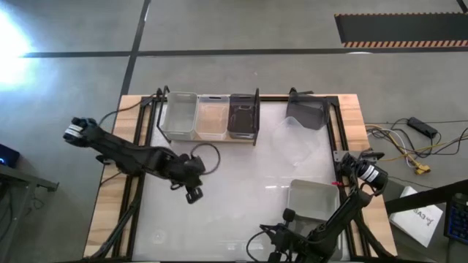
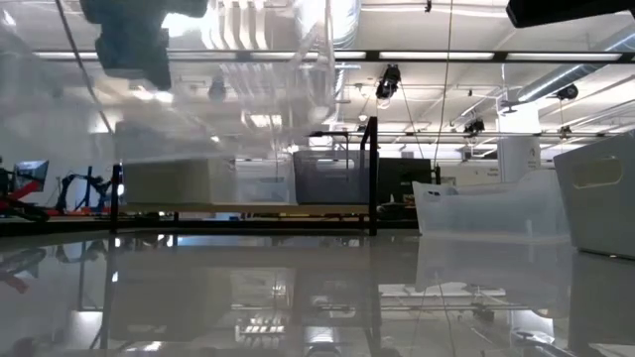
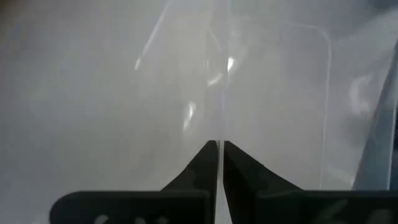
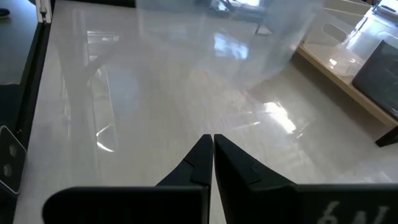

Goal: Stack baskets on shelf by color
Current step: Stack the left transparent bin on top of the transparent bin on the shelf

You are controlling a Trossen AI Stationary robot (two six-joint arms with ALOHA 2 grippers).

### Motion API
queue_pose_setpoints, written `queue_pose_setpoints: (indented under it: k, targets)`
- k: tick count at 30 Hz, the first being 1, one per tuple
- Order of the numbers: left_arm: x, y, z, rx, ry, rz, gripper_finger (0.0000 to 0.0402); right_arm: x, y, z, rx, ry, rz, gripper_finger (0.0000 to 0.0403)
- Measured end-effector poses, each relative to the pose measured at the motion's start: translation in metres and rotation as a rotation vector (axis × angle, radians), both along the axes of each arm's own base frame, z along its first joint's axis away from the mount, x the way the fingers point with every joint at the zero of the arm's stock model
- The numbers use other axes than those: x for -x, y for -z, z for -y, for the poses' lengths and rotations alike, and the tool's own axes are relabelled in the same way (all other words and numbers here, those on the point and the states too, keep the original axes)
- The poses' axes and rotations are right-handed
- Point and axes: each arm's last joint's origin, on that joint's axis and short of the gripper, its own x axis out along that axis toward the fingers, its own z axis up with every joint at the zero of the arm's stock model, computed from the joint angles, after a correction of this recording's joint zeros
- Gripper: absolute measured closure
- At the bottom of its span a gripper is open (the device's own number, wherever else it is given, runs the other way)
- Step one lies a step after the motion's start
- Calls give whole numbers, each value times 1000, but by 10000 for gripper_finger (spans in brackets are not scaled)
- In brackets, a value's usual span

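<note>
The shelf (image 1: pixel 212 139) stands at the table's far side, and three baskets rest by their bottoms on its plank: whitish (image 1: pixel 180 115), clear (image 1: pixel 212 117) and dark grey (image 1: pixel 243 117). On the table to its right stand another dark grey basket (image 1: pixel 307 113) and a clear one (image 1: pixel 296 142). A whitish basket (image 1: pixel 313 201) stands near the right front. My left gripper (image 1: pixel 193 194), left of the table's middle, is shut on a clear basket (image 2: pixel 208 89) held in the air. My right gripper (image 1: pixel 278 245) is shut and empty near the front edge. My left gripper pinches one thin clear wall (image 3: pixel 221 124) of the clear basket between its two fingers, edge-on. The basket is lifted clear of the table and shows high up in the low view. Which wall it has, I cannot tell.
The shelf's black wire uprights (image 1: pixel 257 117) stand at its ends. A looped cable (image 1: pixel 206 157) hangs by my left arm. Bare white tabletop (image 1: pixel 241 190) lies between shelf and front edge. Wooden edges and black rails run along both sides.
</note>
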Motion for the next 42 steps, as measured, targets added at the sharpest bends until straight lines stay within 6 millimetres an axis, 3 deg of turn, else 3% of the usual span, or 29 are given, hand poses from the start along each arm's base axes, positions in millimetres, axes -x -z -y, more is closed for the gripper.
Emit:
queue_pose_setpoints:
  k: [9, 18, 27, 32, 42]
  targets:
    - [27, -13, -26, -30, -233, 105, 401, 0, 4, 0, 8, 0, -7, 394]
    - [41, -50, -82, -89, -448, 265, 402, -1, -1, -4, 22, -18, -9, 394]
    - [23, -56, -155, -175, -638, 394, 402, -1, -3, -5, 37, -29, -13, 394]
    - [14, -51, -185, -194, -730, 397, 402, -1, -3, -5, 32, -29, -10, 394]
    - [12, -40, -201, -267, -868, 324, 402, 6, -3, -13, 12, -48, 2, 394]
